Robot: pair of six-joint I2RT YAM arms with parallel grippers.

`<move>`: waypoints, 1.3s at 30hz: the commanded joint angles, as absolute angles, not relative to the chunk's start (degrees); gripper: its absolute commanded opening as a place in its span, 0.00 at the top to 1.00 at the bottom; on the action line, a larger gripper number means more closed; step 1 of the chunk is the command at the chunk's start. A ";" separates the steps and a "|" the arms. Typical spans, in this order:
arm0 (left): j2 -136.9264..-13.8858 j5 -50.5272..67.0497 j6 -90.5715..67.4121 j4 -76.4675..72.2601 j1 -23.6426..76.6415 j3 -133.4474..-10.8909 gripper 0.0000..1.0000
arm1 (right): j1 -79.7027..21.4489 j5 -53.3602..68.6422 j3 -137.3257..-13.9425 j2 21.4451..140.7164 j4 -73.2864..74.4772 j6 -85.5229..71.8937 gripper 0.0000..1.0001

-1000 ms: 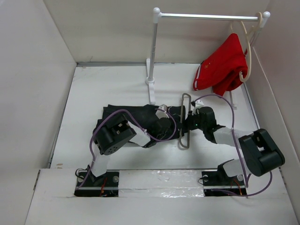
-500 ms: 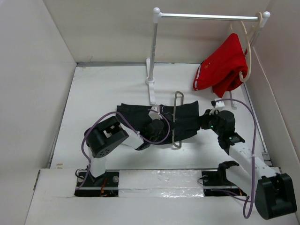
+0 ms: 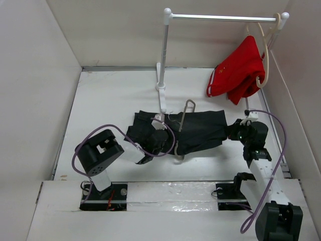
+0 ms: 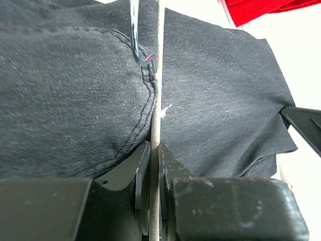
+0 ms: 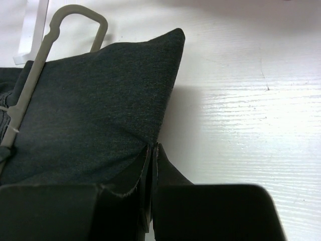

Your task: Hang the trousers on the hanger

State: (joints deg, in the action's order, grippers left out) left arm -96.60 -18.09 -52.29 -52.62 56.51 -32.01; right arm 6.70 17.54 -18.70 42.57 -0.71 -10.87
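Note:
The dark trousers lie spread across the table, threaded through the thin grey hanger, which stands tilted across them. My left gripper is shut on the hanger's rod, which runs straight between its jaws over the denim. My right gripper is shut on the right edge of the trousers, pinching the cloth at its tips. The hanger's looped end shows beyond the fabric in the right wrist view.
A white clothes rack stands at the back. A red garment hangs on a cream hanger at its right end. White walls close in left, back and right. The red cloth peeks in at the left wrist view's top.
My right gripper has pulled the trousers rightward through the hanger, spreading them out. The left arm's elbow swung left, and the hanger shifted left and tilted.

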 commanded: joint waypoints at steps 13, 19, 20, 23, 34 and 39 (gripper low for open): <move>-94.48 -30.05 -55.36 -42.28 54.23 -31.46 1.00 | 14.15 28.13 -20.93 40.00 0.17 -3.52 1.00; -94.75 -29.97 -57.22 -42.10 51.68 -31.99 1.00 | 14.15 28.57 -16.79 32.52 6.76 -5.18 1.00; -93.70 -30.32 -56.96 -41.84 51.68 -32.34 1.00 | 14.15 28.30 -16.27 32.61 5.55 -5.79 1.00; -91.85 -31.20 -55.38 -42.36 52.98 -32.43 1.00 | 12.83 27.77 -16.17 37.16 2.22 -6.50 0.75; -91.76 -31.47 -53.18 -43.16 55.99 -31.29 1.00 | 7.84 30.16 -18.73 67.94 -20.03 -8.08 0.11; -91.32 -29.10 -49.75 -42.98 55.99 -32.25 1.00 | 3.25 27.51 -19.25 70.13 -21.53 -9.58 0.13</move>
